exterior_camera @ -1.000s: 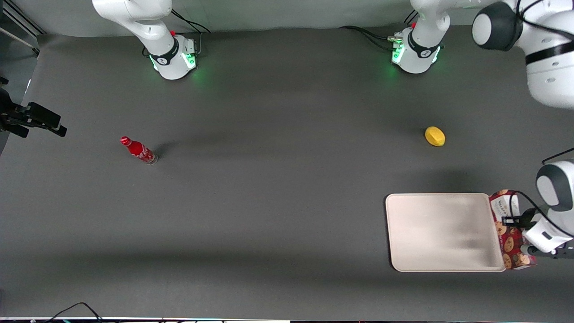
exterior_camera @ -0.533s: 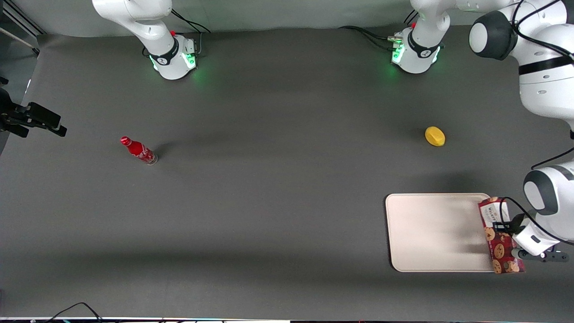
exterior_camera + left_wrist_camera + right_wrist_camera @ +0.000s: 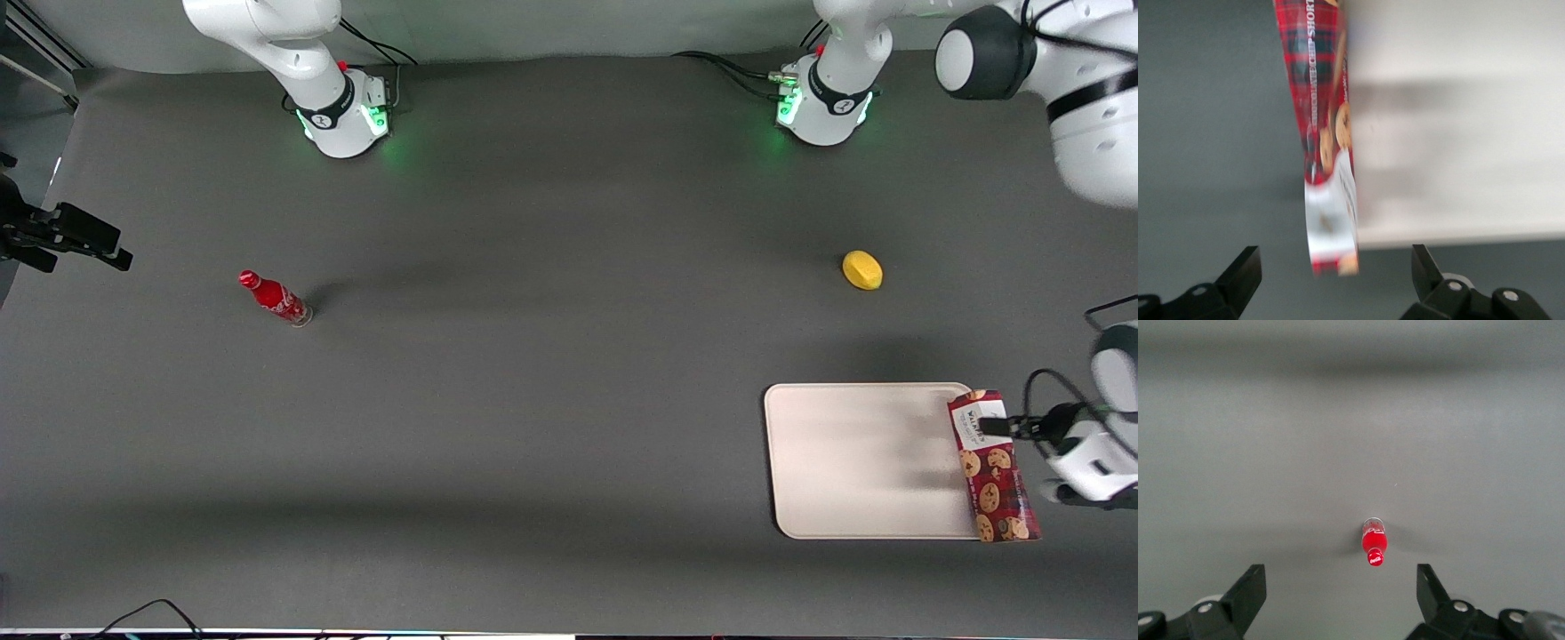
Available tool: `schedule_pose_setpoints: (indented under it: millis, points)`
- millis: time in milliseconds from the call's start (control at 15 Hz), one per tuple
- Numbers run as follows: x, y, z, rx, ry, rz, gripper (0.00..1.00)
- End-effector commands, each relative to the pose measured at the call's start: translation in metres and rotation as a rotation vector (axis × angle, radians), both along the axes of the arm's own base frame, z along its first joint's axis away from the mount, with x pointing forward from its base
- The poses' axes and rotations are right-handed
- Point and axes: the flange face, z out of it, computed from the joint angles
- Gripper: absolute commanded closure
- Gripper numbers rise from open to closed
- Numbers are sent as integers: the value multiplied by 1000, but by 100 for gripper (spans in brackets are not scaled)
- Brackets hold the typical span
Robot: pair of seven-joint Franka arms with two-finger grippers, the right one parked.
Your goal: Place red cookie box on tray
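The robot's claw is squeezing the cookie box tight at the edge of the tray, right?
Not quite. The gripper is open and apart from the red cookie box; the left wrist view shows its fingers spread wide with gaps on both sides. The box does lie at the edge of the tray.

A red cola bottle (image 3: 275, 299) is standing toward the parked arm's end of the worktop (image 3: 551, 356); a lemon (image 3: 862, 270) is lying well apart.

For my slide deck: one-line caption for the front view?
Open tool beside the red cookie box resting on the tray edge.
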Motion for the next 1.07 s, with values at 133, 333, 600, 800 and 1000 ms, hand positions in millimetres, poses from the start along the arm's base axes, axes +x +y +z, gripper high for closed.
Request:
schedule_pose_setpoints:
  millis: [133, 333, 600, 800, 1000]
  points:
    - [-69, -22, 211, -36, 27, 0, 0]
    - [-139, -63, 293, -48, 62, -39, 0]
    - [-232, -130, 316, -35, 68, -34, 0]
    - [-256, -140, 320, -23, 18, -41, 0]
    - [-231, -133, 331, 5, 8, -52, 0]
